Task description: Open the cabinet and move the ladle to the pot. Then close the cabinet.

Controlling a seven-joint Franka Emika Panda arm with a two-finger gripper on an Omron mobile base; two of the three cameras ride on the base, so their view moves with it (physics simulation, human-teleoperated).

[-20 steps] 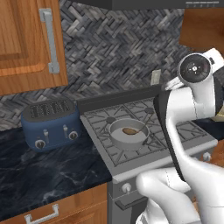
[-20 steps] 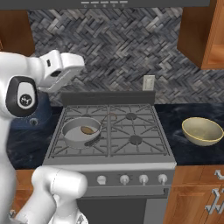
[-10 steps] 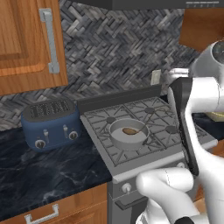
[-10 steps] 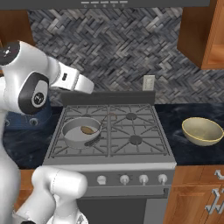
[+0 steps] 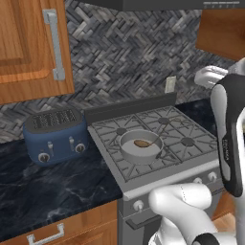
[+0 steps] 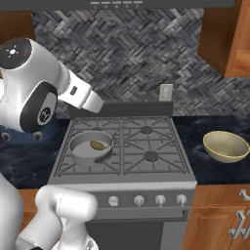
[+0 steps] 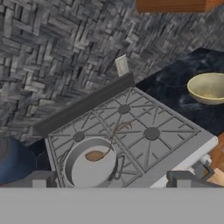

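the small dark ladle [image 5: 142, 143] lies in the round grey metal pot [image 5: 140, 146] on the stove's [image 5: 191, 155] front left burner.

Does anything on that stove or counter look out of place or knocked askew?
Nothing is spilled or broken. The one oddity is the ladle: its scoop lies in the pot while its thin handle sticks out over the rim onto the stove grates.

I see the stove [image 6: 146, 161] carrying the pot [image 6: 90, 148] on its near left burner, with the ladle [image 6: 99, 145] lying inside the pot, its scoop on the pot's floor. The dark marbled counter [image 5: 52, 186] runs on both sides of the stove. Left of the stove, a blue toaster [image 5: 56, 134] sits on it. Right of the stove, a yellowish bowl [image 6: 226, 146] rests on it.
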